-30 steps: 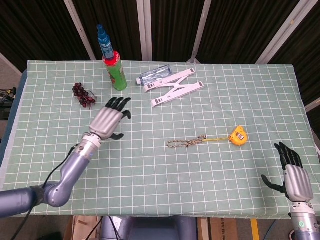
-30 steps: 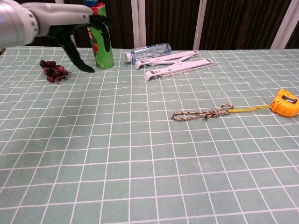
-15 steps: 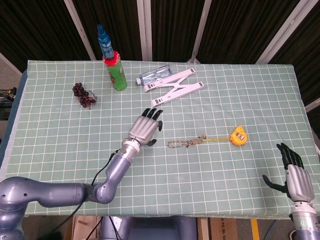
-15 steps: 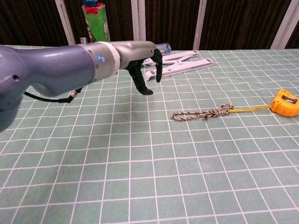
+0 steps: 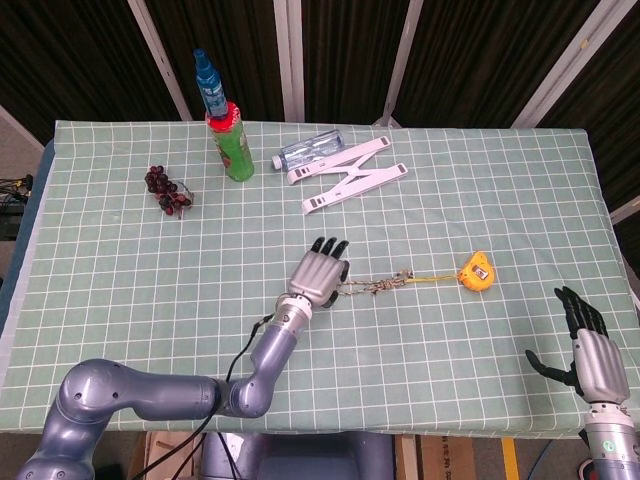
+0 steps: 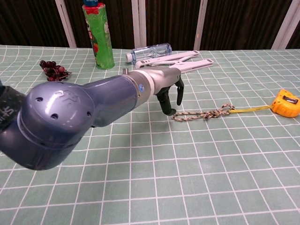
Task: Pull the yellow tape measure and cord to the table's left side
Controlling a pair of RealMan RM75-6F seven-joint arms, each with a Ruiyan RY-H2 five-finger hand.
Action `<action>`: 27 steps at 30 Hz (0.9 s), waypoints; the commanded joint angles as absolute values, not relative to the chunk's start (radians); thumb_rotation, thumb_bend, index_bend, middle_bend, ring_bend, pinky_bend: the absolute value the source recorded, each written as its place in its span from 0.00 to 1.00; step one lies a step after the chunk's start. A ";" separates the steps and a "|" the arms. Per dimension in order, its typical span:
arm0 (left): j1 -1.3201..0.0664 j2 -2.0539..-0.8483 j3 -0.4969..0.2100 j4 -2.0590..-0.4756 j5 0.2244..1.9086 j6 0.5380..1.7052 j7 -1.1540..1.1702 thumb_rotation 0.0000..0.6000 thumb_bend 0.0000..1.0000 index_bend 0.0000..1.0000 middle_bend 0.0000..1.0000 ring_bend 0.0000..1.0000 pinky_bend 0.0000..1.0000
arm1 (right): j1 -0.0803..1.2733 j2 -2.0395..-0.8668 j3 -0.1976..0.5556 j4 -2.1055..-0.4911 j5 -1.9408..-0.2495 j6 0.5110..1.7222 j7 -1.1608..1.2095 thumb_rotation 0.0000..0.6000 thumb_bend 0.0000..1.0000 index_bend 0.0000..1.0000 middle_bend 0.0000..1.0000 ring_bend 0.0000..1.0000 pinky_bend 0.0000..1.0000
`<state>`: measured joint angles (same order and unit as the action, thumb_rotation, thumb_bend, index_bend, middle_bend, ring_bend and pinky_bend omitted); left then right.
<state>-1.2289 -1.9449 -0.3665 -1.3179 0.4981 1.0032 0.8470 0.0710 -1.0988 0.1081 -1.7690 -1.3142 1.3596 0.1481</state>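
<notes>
The yellow tape measure (image 5: 476, 271) (image 6: 287, 103) lies right of the table's middle, its thin yellow tape running left into a braided cord (image 5: 375, 286) (image 6: 201, 114). My left hand (image 5: 318, 273) (image 6: 169, 93) hangs over the cord's left end, fingers apart and pointing toward the table's back, holding nothing; whether a fingertip touches the cord is unclear. My right hand (image 5: 590, 350) is open with spread fingers over the table near its front right corner, far from the tape measure and seen only in the head view.
At the back stand a green spray bottle (image 5: 229, 135) (image 6: 99, 35), a lying clear bottle (image 5: 309, 151) (image 6: 151, 51) and a white folding stand (image 5: 347, 175) (image 6: 174, 62). Dark grapes (image 5: 167, 191) (image 6: 54, 70) lie at the back left. My left forearm (image 6: 79, 119) fills the chest view's left half.
My left hand has swept from the table's back left, near the grapes and spray bottle, rightward and forward to the cord's left end. The right hand has barely moved.
</notes>
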 commanded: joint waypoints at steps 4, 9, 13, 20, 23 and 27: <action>-1.251 -1.992 -0.371 -1.265 0.483 1.001 0.849 1.00 0.46 0.46 0.05 0.00 0.00 | 0.071 -1.095 0.109 -1.771 -1.311 1.357 0.154 1.00 0.27 0.00 0.00 0.00 0.00; -1.261 -2.018 -0.376 -1.225 0.467 0.995 0.853 1.00 0.46 0.47 0.05 0.00 0.00 | 0.072 -1.093 0.107 -1.773 -1.314 1.354 0.157 1.00 0.27 0.00 0.00 0.00 0.00; -1.268 -2.035 -0.372 -1.194 0.462 0.987 0.861 1.00 0.46 0.47 0.06 0.00 0.00 | 0.071 -1.090 0.106 -1.777 -1.314 1.352 0.162 1.00 0.27 0.00 0.00 0.00 0.00; -1.281 -2.059 -0.377 -1.154 0.465 0.971 0.863 1.00 0.45 0.48 0.06 0.00 0.00 | 0.071 -1.088 0.106 -1.779 -1.315 1.352 0.168 1.00 0.27 0.00 0.00 0.00 0.00; -1.284 -2.067 -0.380 -1.142 0.469 0.965 0.858 1.00 0.46 0.49 0.06 0.00 0.00 | 0.071 -1.087 0.107 -1.779 -1.315 1.352 0.169 1.00 0.27 0.00 0.00 0.00 0.00; -1.288 -2.079 -0.381 -1.125 0.476 0.961 0.856 1.00 0.46 0.50 0.07 0.00 0.00 | 0.071 -1.087 0.107 -1.779 -1.314 1.351 0.170 1.00 0.27 0.00 0.00 0.00 0.00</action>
